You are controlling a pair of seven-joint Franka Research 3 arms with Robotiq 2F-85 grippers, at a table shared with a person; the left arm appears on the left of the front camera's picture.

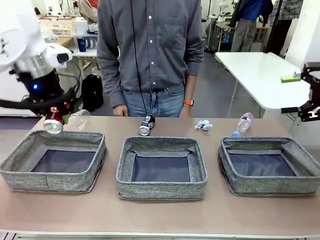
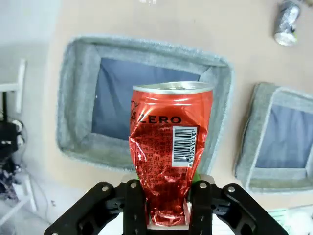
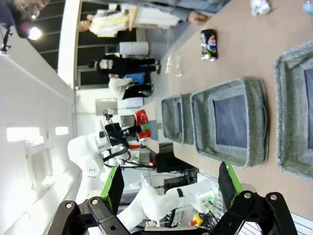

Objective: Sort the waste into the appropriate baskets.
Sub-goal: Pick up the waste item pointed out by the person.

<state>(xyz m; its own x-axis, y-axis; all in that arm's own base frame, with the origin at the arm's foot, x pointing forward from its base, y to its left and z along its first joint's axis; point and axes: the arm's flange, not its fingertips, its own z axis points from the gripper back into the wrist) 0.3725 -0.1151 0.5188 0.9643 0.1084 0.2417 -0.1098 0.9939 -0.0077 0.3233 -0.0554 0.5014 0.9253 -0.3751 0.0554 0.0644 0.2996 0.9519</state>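
Red soda can (image 2: 171, 142) clamped by its crushed end in the left tool (image 2: 166, 198), long axis along the fingers, top pointing down at the left basket (image 2: 73, 93). Hangs near that basket's far rim; right tool (image 3: 171, 182) open, well apart.

The white left arm (image 1: 20, 40) reaches in from the left side with its wrist angled downward. Its black two-finger left gripper (image 1: 51, 114) is clamped on a dented red soda can (image 1: 53, 123), pinching the crumpled end between its green pads. The black right gripper (image 1: 296, 94) hangs raised at the right side, turned sideways, with its green-padded fingers (image 3: 115, 182) spread wide apart.
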